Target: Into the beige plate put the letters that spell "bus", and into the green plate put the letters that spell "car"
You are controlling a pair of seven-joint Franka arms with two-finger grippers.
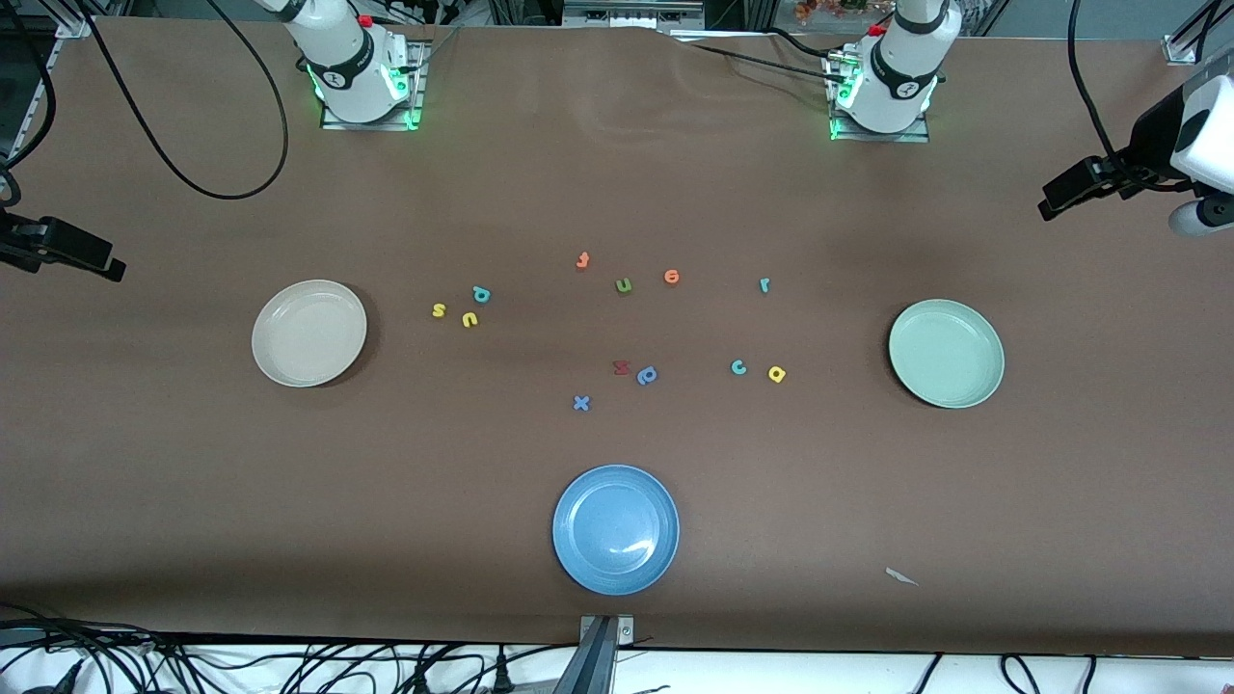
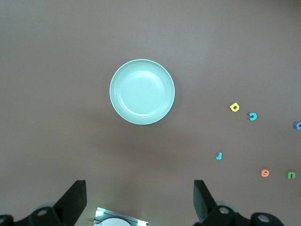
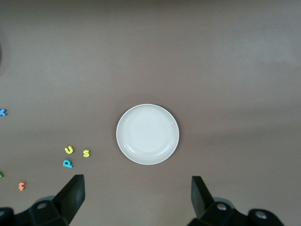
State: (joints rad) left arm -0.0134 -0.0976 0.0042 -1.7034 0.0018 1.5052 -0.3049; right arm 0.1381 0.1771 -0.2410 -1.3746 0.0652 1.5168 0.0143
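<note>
Front view, blue plate, orange e

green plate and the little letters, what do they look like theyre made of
Green plate: probably plastic or glazed ceramic, smooth and slightly glossy, with faint concentric rings; which one is unclear. Letters such as the teal c and yellow a: likely foam or soft plastic, matte, flat colour, no glare.

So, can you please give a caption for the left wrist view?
Open left gripper high over the empty green plate, letters a, c, r beside.
</note>
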